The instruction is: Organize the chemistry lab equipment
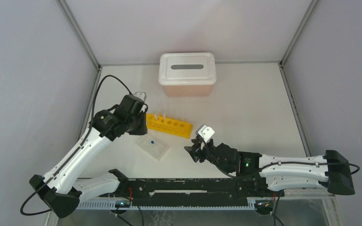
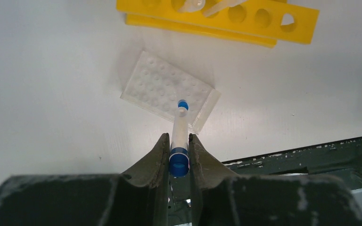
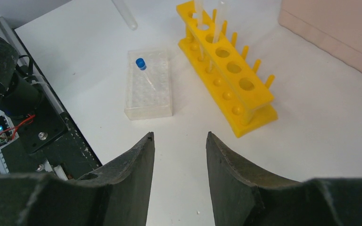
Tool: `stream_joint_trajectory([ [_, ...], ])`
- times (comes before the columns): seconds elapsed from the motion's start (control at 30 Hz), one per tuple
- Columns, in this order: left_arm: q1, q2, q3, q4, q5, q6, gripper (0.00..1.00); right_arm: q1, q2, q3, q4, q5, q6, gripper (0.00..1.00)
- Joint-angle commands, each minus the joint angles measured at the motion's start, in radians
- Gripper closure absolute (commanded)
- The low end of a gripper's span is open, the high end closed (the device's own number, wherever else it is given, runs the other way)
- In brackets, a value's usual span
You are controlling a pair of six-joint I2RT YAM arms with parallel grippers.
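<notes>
My left gripper (image 2: 179, 137) is shut on a thin clear tube (image 2: 180, 125), gripping it just below its blue cap, and holds it above the clear well plate (image 2: 158, 87). A small blue-capped vial (image 2: 183, 104) stands in the plate; it also shows in the right wrist view (image 3: 141, 63). The yellow tube rack (image 1: 169, 126) stands beyond the plate with two clear tubes (image 3: 219, 14) in its left holes. In the top view the left gripper (image 1: 134, 120) is at the rack's left end. My right gripper (image 3: 179, 141) is open and empty, over the table right of the plate (image 3: 148, 89).
The pink box with its white slotted lid (image 1: 187, 75) stands at the back, behind the rack. The black frame rail (image 1: 193, 186) runs along the near edge. Grey walls close in the table on the left and right.
</notes>
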Motion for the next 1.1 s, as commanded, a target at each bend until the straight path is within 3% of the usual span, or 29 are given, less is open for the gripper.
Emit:
stream_joint_trajectory([
  [0.0, 0.01, 0.025, -0.034, 0.037, -0.047, 0.019, 0.87, -0.012, -0.01, -0.013, 0.016, 0.025, 0.032, 0.49],
  [0.47, 0.028, 0.079, -0.175, 0.144, -0.015, 0.023, 0.89, -0.049, 0.01, -0.044, 0.06, -0.021, 0.046, 0.49],
  [1.07, 0.07, 0.135, -0.248, 0.243, -0.05, 0.027, 0.9, -0.065, 0.01, -0.065, 0.081, -0.05, 0.056, 0.49],
])
